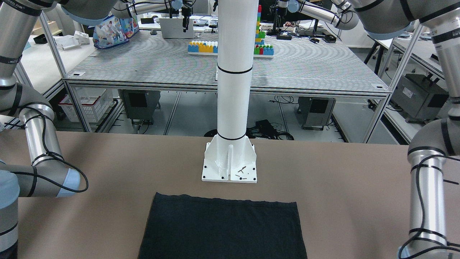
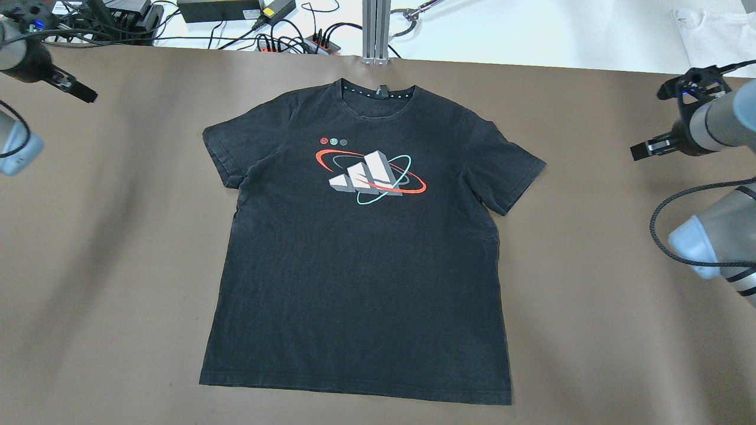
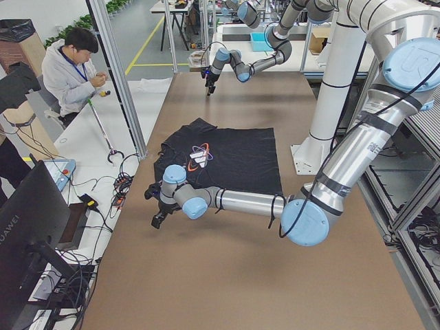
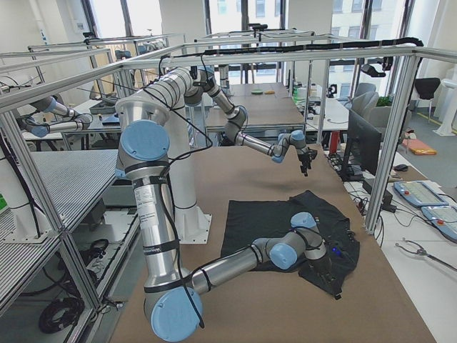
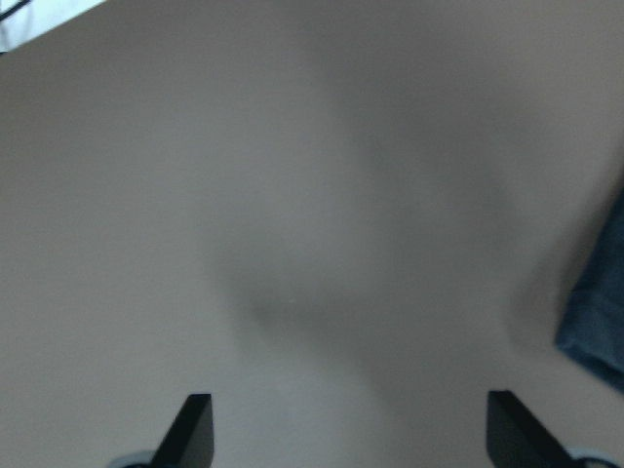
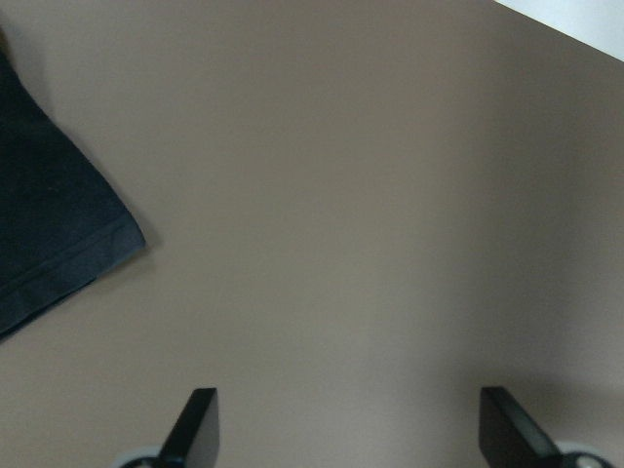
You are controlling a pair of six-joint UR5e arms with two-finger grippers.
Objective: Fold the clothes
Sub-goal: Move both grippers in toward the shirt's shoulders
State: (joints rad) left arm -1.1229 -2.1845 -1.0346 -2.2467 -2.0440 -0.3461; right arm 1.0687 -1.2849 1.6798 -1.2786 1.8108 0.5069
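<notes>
Nearest the overhead camera lay the hem of the black T-shirt [image 2: 360, 265]. It was spread flat on the brown table [image 2: 590, 295], print side up, collar at the far edge and both sleeves out to the sides. I saw no crease or turned-over panel anywhere, so I judged that folding had not yet begun and that this was the approach to the first grasp.

My left hand [image 5: 351, 429] hovered over bare table off the shirt's left sleeve, fingers spread wide with nothing between them. A blurred dark edge at the side of its wrist view was probably that sleeve. My right hand [image 6: 346, 429] was likewise released and empty, off the shirt's right side, with the right sleeve [image 6: 58, 244] lying clear of its fingers.

The next move, as I read it, called for bringing each hand inward and down to a sleeve or shoulder edge. Each would need to pinch the cloth cleanly and carry it toward the shirt's middle without dragging the body askew.

As for markings, the chest print [image 2: 369, 174] showed three slanted white-grey bars ringed by a red and a teal loop, with three small dots above. I could read no word there. The collar tag was too small to read. On the monitor [image 3: 27, 234] in the left side view, "HUAWEI" was legible.
</notes>
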